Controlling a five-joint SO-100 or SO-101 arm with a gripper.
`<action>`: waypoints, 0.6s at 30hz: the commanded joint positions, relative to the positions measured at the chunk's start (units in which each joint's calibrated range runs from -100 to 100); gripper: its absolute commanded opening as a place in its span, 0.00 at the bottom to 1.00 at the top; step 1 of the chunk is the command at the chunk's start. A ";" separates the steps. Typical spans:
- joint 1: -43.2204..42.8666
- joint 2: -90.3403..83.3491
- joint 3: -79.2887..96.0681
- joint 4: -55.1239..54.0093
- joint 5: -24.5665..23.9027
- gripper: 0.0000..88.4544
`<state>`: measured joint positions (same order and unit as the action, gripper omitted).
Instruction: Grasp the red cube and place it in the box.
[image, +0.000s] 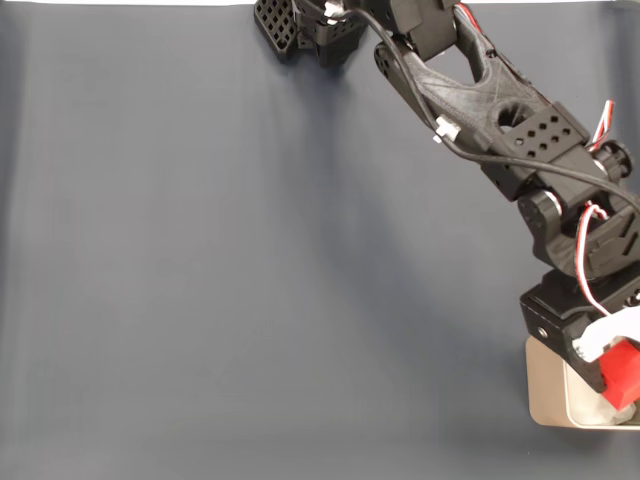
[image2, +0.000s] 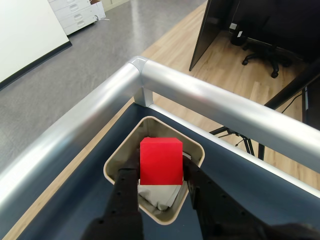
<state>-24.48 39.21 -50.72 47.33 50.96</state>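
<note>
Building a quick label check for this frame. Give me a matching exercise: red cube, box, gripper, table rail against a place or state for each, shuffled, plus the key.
Things:
1. red cube
2. box
3. gripper
4. table rail

Place or state:
A. silver, runs along the table edge
B. stands at the table corner, white lining inside
C. held between the two fingers, above the box
D. black, shut on the cube

Pairs: 1-C, 2-B, 3-D, 4-A

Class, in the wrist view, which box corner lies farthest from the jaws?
The box's rounded corner beneath the silver rail joint; the others sit nearer the jaws.
</note>
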 joint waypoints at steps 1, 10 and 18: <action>-0.31 -0.56 -3.02 -1.27 -0.20 0.11; -0.38 0.22 -3.93 -1.52 -0.15 0.11; -0.38 0.31 -4.11 -1.52 -0.20 0.11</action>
<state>-24.48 40.43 -51.72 46.94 50.96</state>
